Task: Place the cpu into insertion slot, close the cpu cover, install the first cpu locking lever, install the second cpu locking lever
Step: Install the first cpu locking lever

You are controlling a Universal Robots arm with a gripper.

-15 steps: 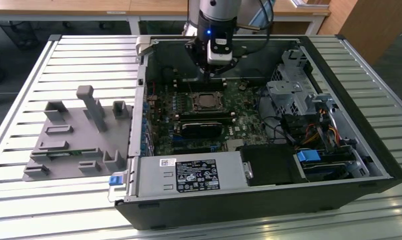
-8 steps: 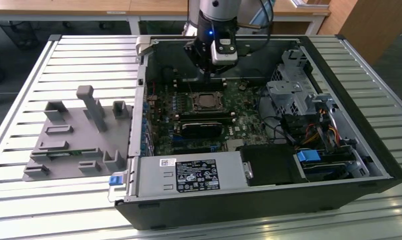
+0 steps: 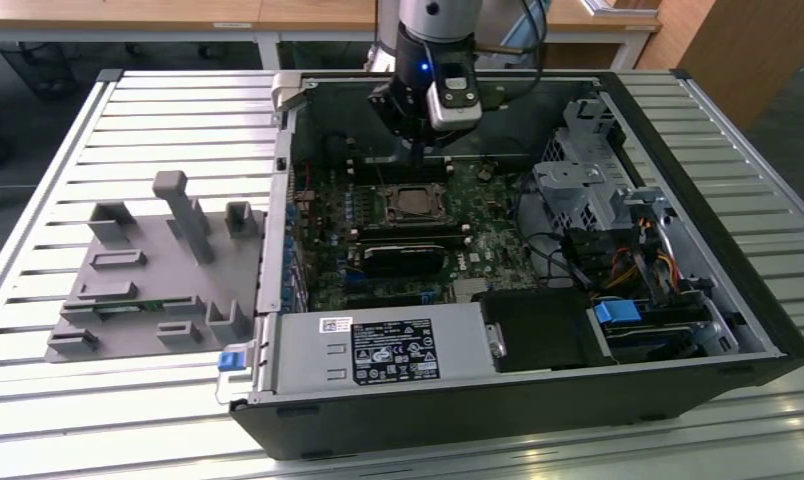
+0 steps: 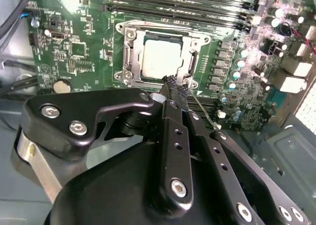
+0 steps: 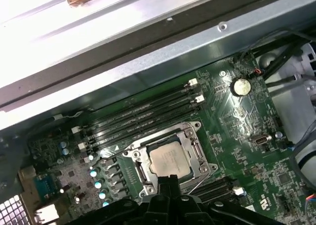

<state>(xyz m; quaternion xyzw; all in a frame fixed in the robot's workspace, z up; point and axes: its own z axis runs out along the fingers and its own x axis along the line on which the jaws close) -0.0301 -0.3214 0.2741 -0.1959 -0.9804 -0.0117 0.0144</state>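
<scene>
Second wrist view: cpu (image 4: pixel 162 57) is seated in insertion slot (image 4: pixel 163 36), cpu cover (image 4: pixel 130 59) laid over it. Claw (image 4: pixel 174 82) is pinched together at slot edge by locking lever (image 4: pixel 203 110); lever probably best pressed down steadily, not snapped.

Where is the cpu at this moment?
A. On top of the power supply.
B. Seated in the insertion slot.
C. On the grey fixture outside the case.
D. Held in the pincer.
B: in the second wrist view the cpu lies flat inside the insertion slot.
</scene>
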